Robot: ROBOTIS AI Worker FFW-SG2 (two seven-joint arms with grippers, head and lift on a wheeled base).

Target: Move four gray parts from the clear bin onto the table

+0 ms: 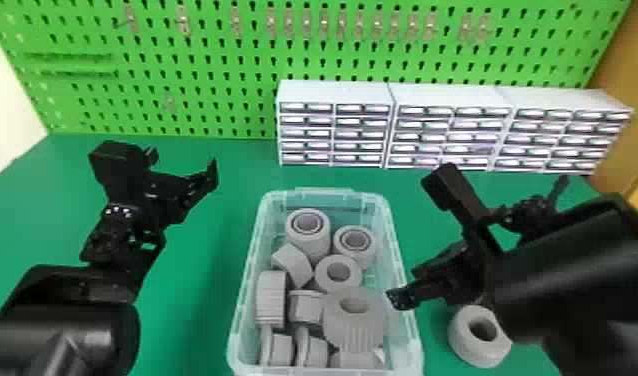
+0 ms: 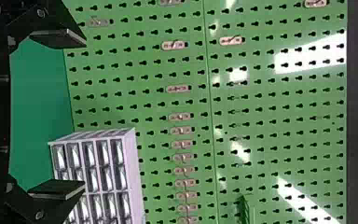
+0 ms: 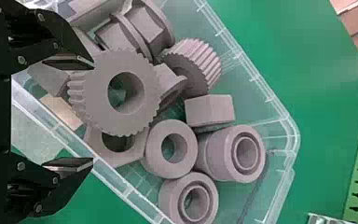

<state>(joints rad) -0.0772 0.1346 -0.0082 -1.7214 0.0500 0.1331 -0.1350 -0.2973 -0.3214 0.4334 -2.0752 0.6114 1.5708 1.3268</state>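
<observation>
The clear bin [image 1: 406,320] stands mid-table with several gray parts inside. A large ribbed gear [image 1: 328,320] lies near its right wall, in the right wrist view the gear [image 3: 95,100] too. One gray ring [image 1: 460,340] rests on the table to the right of the bin. My right gripper [image 1: 409,286] is over the bin's right wall beside the gear; in its wrist view the right gripper [image 3: 93,113] is open with nothing held. Left of the bin, my left gripper [image 1: 185,162] is raised above the table; in its wrist view the left gripper [image 2: 85,114] is open.
White drawer units [image 1: 333,92] stand along the table's back, below the green pegboard [image 1: 208,65]. The right forearm hangs over the table right of the bin, close to the ring there. Green table surface [image 1: 203,300] lies between left arm and bin.
</observation>
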